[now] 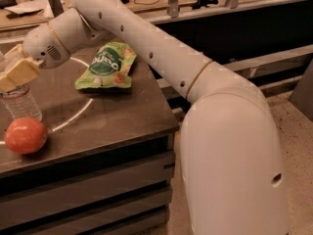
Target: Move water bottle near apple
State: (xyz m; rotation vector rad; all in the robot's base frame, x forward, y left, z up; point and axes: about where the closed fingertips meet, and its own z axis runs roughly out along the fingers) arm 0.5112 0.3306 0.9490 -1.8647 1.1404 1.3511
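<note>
The water bottle (20, 103), clear ribbed plastic, stands upright on the dark table (112, 116) at the far left. Its cap and neck are hidden behind my gripper. My gripper (16, 68), with tan fingers (18, 75), is opening around the bottle's top. The apple (25, 135), round and orange-red, lies on the table just in front of the bottle, almost touching its base.
A flat green snack bag (107, 67) lies on the table to the right of the bottle. A white ring (73, 116) is marked on the tabletop. My white arm (161, 58) spans the table's right side. Cluttered desks (29, 4) stand behind.
</note>
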